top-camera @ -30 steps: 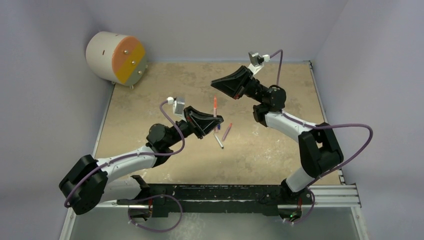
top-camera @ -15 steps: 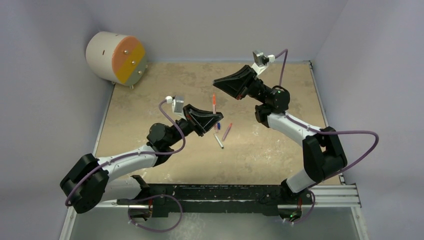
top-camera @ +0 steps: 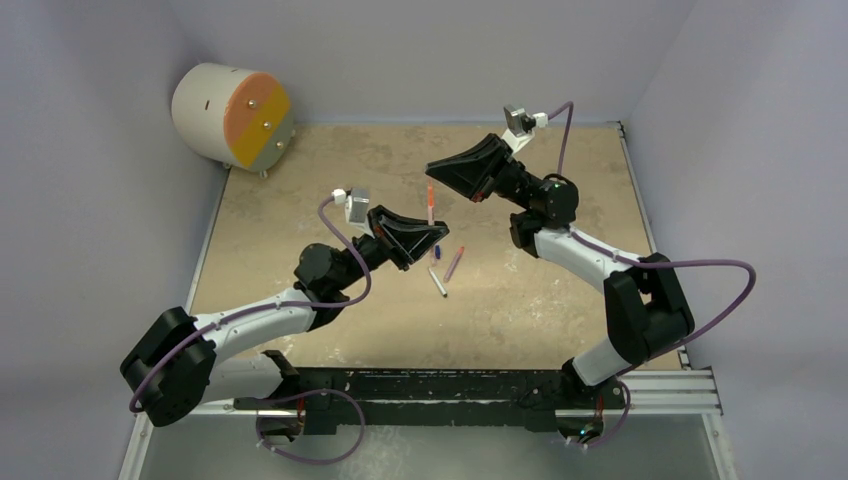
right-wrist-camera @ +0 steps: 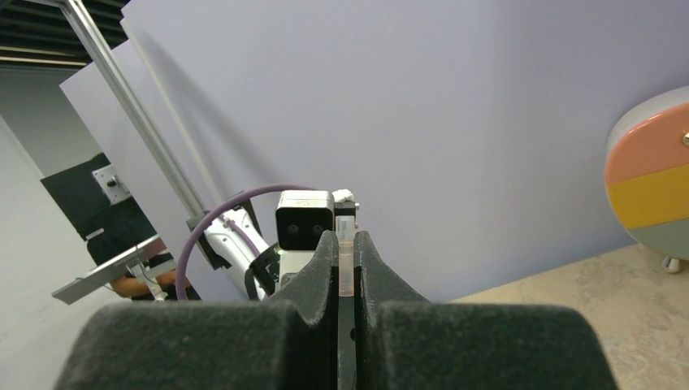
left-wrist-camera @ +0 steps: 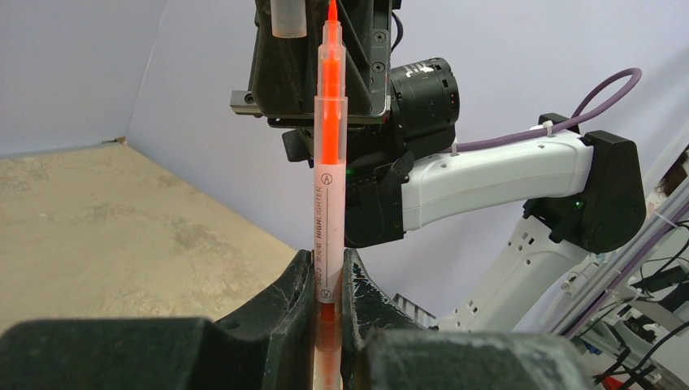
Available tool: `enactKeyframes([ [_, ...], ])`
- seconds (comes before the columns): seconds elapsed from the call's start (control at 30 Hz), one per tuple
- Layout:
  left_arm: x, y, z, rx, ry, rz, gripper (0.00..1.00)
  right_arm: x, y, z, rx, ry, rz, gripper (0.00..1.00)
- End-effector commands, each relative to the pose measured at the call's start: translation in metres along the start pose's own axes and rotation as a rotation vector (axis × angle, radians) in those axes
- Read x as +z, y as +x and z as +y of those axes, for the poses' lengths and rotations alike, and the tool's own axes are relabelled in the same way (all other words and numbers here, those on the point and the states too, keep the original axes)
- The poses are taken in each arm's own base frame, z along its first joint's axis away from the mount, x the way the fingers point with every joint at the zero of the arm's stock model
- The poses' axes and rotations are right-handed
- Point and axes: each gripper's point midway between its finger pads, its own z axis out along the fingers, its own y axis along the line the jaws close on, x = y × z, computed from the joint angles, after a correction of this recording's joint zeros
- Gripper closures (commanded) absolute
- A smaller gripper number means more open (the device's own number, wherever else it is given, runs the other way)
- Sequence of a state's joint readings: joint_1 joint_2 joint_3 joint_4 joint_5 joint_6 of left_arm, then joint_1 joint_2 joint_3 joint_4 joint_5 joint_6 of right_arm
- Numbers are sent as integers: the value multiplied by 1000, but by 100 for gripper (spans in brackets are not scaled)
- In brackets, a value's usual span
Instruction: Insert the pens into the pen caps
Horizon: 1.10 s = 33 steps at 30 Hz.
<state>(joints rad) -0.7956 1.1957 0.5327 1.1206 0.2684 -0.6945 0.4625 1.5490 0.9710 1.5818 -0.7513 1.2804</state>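
Orange-red pen (left-wrist-camera: 327, 162) stands clenched low on its barrel in the left pincer (left-wrist-camera: 327, 268), raised above the desk (top-camera: 280, 200) with its bare tip aimed toward twelve o'clock in the top view. The right pincer (right-wrist-camera: 347, 244), at twelve o'clock of that tip, is clenched on a pale translucent cap (right-wrist-camera: 347, 260). Seen from the left wrist, this cap hangs just beside the tip, at its nine o'clock, and the tip is outside it. On the desk, at five o'clock of the left pincer, lie a white pen (top-camera: 438, 282) and a mauve pen (top-camera: 454, 263), with a dark blue cap (top-camera: 437, 251) just beside them. A drum (top-camera: 232, 113) sits at the desk's ten o'clock corner.
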Motion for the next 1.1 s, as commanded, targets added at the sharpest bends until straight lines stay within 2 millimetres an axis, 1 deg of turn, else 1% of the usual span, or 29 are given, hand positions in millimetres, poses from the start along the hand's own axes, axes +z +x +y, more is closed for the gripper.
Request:
enactKeyframes([
  [0.0,8,-18,-16,31,57,-49,100,-8,-30,95,-355,-341,-142,100],
  [0.47,6,-11,-12,42,39,-25,100,-7,-37,112,-391,-371,-155,100],
  [0.8,10,-7,-12,56,49,6,100,-7,-33,105,-372,-361,-139,100],
  [0.9,10,-8,-13,56,52,0,100,-8,-32,104,-373,-357,-140,100],
  [1.07,10,-17,-20,66,61,-16,100,-8,-30,98,-358,-345,-137,100],
])
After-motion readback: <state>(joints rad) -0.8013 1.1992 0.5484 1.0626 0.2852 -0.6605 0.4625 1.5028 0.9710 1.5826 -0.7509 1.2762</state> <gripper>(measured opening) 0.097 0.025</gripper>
